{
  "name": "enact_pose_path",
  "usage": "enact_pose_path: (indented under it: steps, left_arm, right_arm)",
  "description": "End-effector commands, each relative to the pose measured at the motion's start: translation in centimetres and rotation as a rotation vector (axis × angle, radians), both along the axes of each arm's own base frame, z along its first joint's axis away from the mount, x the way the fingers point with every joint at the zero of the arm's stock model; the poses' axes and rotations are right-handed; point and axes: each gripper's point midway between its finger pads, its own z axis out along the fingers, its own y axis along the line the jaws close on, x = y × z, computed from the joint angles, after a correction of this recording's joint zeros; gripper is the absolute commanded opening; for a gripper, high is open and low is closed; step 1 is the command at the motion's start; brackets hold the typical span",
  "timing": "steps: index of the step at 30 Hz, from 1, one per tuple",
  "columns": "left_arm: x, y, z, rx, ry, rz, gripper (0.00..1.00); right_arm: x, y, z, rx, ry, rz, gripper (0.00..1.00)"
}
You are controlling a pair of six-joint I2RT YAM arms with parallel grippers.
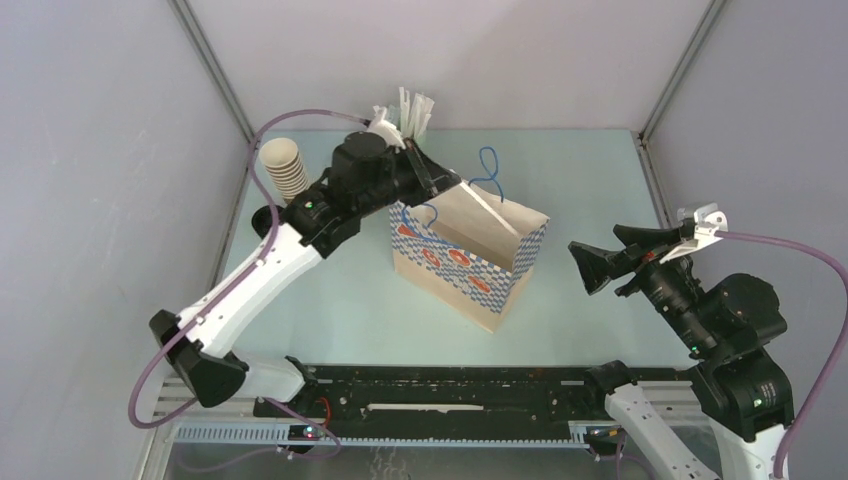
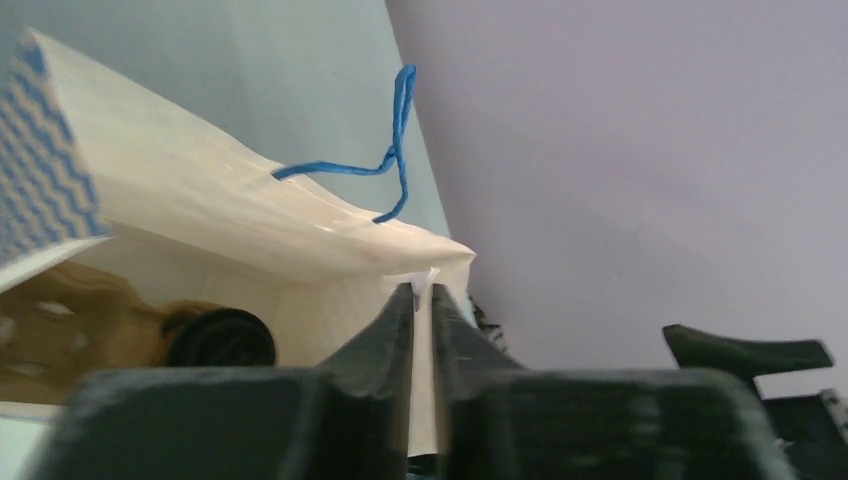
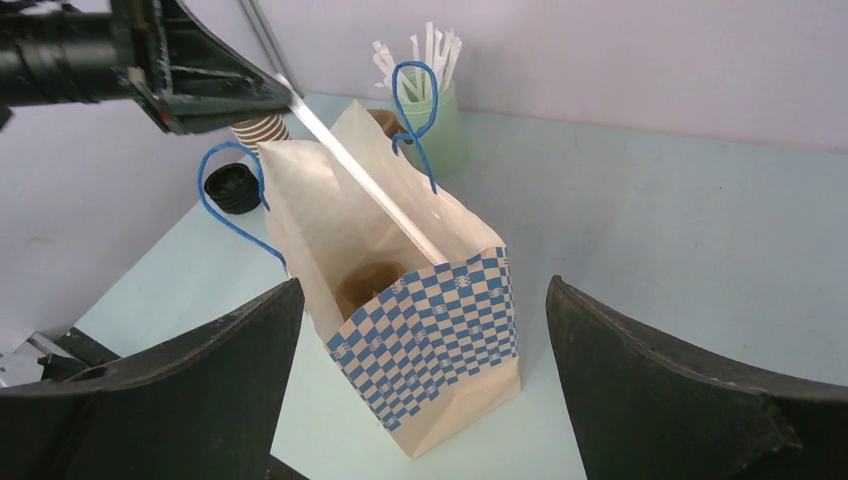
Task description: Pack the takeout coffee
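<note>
I've got the left claw (image 2: pixel 421 300) pinching a thin white wrapped straw (image 3: pixel 360 185) slanting into the blue-checked paper bag (image 1: pixel 470 285) where the black-lidded brown kraft cup (image 2: pixel 220 340) sits, right claw (image 1: pixel 585 268) wide open off to the side; a skewed release could tip the straw outside.

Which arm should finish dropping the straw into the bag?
Left. The left gripper is shut on the straw, whose lower end sits inside the bag. The right gripper hangs open and empty, apart from it.
</note>
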Motion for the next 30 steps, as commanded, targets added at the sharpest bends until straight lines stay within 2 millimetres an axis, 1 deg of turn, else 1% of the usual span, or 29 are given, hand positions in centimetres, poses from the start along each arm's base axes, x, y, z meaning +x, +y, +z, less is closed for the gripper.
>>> enact_pose_path:
  steps: [1,2,3,4,5,6,8,10,11,12,14,17,19,20,21,23,24,25,26,30]
  left_arm:
    - [1.0,-1.9,-0.8,-0.016,0.021,0.003,0.30]
    - [1.4,-1.7,-0.8,0.011,0.012,0.010,0.37]
    - [1.8,-1.2,-1.2,0.056,0.017,0.020,0.48]
    - [2.1,-0.5,-1.1,0.100,0.013,0.029,0.57]
    - [2.5,0.7,-0.7,0.149,0.012,0.046,0.65]
    - [2.9,2.3,-0.4,0.208,0.002,0.083,0.72]
    - [2.9,6.2,0.5,0.327,-0.028,0.147,0.79]
    - [2.1,10.6,1.9,0.422,-0.076,0.225,0.85]
    - [1.4,12.5,2.8,0.443,-0.099,0.255,0.88]
    - [0.5,14.0,3.7,0.451,-0.116,0.264,0.89]
    - [-1.8,16.0,5.9,0.435,-0.168,0.269,0.92]
    - [-5.4,17.8,9.2,0.377,-0.263,0.268,0.99]
    - [-7.5,19.0,11.1,0.332,-0.318,0.284,1.00]
    - [-8.4,19.7,12.0,0.311,-0.345,0.299,1.00]
    - [-9.4,20.4,12.9,0.288,-0.372,0.316,1.00]
    - [-11.1,21.8,14.6,0.248,-0.429,0.348,1.00]
    - [-11.9,22.5,15.4,0.230,-0.458,0.366,1.00]
    - [-12.5,23.1,16.0,0.219,-0.483,0.385,1.00]
    - [-13.2,23.8,16.5,0.210,-0.508,0.404,1.00]
    - [-14.6,26.1,17.2,0.208,-0.549,0.478,1.00]
  right_arm:
    - [-0.3,-0.1,0.9,0.038,-0.012,-0.006,1.00]
    - [-0.4,-0.1,1.0,0.040,-0.016,-0.005,1.00]
    - [-0.5,-0.1,1.2,0.048,-0.021,-0.007,1.00]
    - [-0.5,-0.2,1.4,0.057,-0.026,-0.011,1.00]
    - [-0.6,-0.2,1.5,0.067,-0.031,-0.013,1.00]
    - [-0.7,-0.2,1.7,0.072,-0.038,-0.010,1.00]
    - [-0.7,-0.2,2.0,0.070,-0.052,-0.008,1.00]
    - [-0.8,-0.4,2.2,0.063,-0.067,-0.014,1.00]
    - [-0.8,-0.6,2.3,0.066,-0.073,-0.026,1.00]
    - [-0.9,-0.9,2.4,0.073,-0.074,-0.041,1.00]
    - [-1.0,-1.3,2.2,0.088,-0.060,-0.064,1.00]
    - [-0.7,-2.1,1.5,0.141,0.027,-0.130,1.00]
    - [-0.5,-2.9,1.4,0.192,0.089,-0.198,1.00]
    - [-0.6,-2.8,1.4,0.203,0.120,-0.199,1.00]
    - [-0.9,-2.5,1.8,0.199,0.132,-0.177,1.00]
    - [-1.4,-2.5,2.6,0.193,0.157,-0.175,1.00]
    - [-1.4,-3.1,3.4,0.221,0.160,-0.208,1.00]
    - [-1.4,-3.7,3.5,0.259,0.175,-0.252,1.00]
    - [-1.5,-4.0,4.1,0.288,0.170,-0.271,1.00]
    - [-2.6,-4.1,7.1,0.323,0.096,-0.244,1.00]
